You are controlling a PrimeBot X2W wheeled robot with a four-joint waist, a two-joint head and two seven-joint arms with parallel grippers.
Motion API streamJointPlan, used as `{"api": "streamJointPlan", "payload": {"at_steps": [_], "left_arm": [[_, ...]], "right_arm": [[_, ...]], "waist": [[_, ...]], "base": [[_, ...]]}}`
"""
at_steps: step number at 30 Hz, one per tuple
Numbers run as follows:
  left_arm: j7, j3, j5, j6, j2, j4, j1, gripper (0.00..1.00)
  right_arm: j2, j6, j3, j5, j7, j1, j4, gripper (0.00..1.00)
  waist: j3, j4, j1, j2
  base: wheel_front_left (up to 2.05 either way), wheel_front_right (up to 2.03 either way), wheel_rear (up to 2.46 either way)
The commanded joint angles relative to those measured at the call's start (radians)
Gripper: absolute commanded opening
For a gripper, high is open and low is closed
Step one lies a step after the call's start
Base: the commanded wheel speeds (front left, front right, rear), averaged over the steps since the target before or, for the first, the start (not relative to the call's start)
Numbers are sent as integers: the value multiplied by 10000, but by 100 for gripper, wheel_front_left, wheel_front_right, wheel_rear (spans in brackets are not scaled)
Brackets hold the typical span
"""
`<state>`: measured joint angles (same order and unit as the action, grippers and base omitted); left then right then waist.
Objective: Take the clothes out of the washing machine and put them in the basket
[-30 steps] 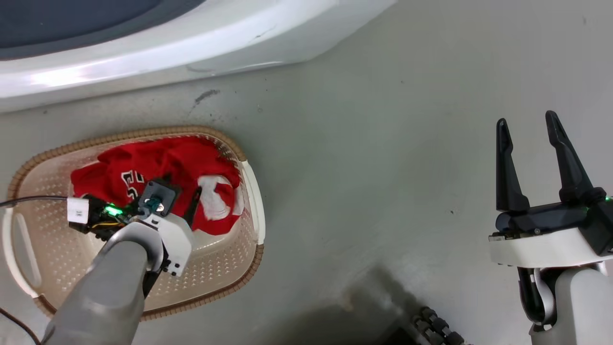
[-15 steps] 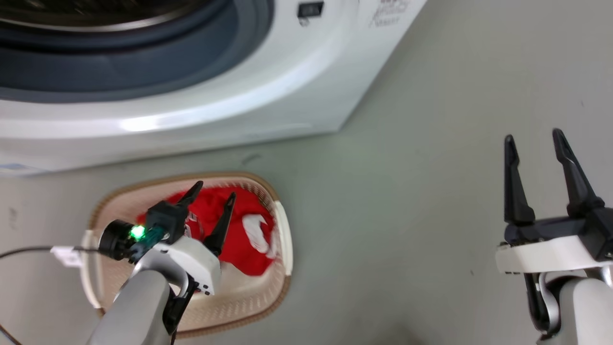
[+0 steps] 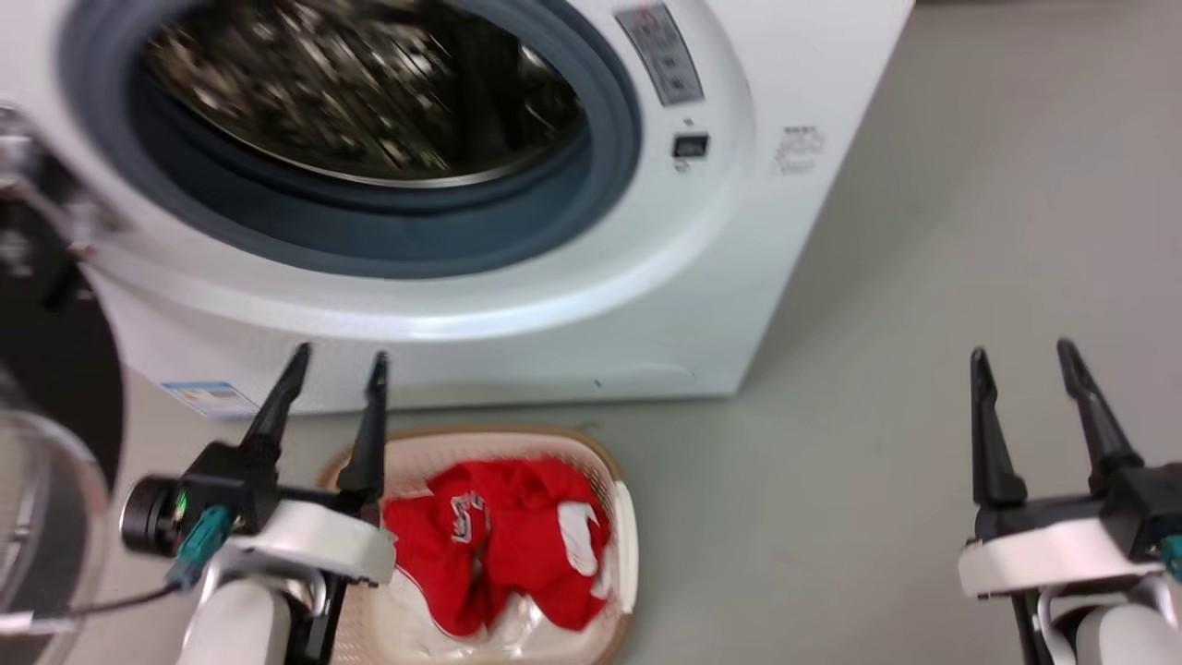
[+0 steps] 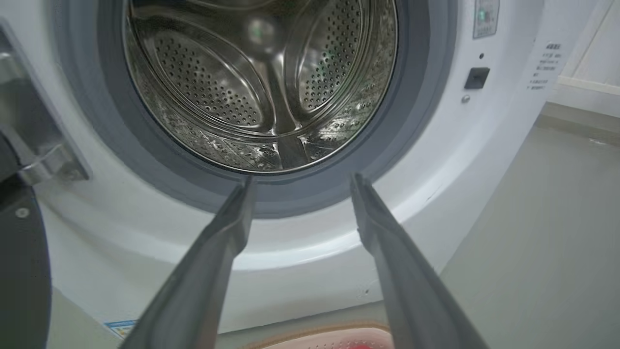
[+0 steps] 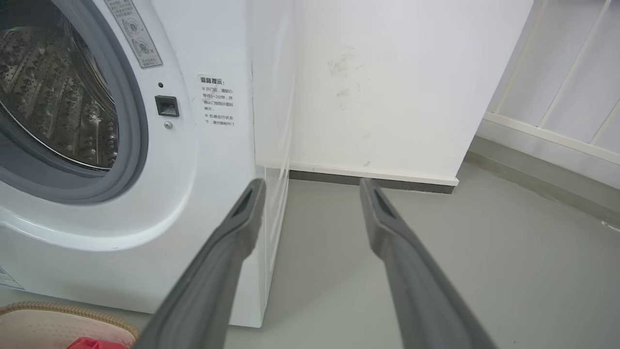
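Red clothes (image 3: 517, 522) in cream basket (image 3: 627, 545)

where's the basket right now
In the head view the basket sits on the floor, bottom left of centre, just before the washing machine, holding the red clothes, left hand by its left edge.

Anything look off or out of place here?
Nothing much. The clothes sit inside the basket, the washing machine drum looks empty, and the left gripper and right gripper are open, holding nothing. Only faint scuffs on the wall.
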<state>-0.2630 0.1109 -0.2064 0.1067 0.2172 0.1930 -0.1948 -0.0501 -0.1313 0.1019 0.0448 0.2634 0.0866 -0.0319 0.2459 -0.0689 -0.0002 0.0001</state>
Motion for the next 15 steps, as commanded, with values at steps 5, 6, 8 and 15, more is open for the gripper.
{"api": "streamJointPlan", "payload": {"at_steps": [5, 6, 8, 15], "left_arm": [[-26, -914, 272, -156, -644, -733, 990, 100], [-26, -1058, 365, -160, -751, -836, 1167, 100], [-26, -1272, 589, -214, -971, -1045, 1518, 100], [-26, -1599, 1375, -463, -1330, -1475, 2539, 100]], "right_arm": [[-1, 11, -69, -26, 20, -612, 9, 100], [-1, 11, -110, -38, 20, -706, 29, 100], [-3, 11, -144, -46, 20, -878, 82, 100], [-1, 11, -249, -77, 20, -1576, 258, 100]], "waist": [[-1257, 752, 2, -1], [-1364, 803, 2, -1], [-1541, 911, 2, -1], [-2125, 1138, 2, -1]], "base": [[0, 0, 0], [0, 0, 0], [0, 0, 0], [0, 0, 0]]}}
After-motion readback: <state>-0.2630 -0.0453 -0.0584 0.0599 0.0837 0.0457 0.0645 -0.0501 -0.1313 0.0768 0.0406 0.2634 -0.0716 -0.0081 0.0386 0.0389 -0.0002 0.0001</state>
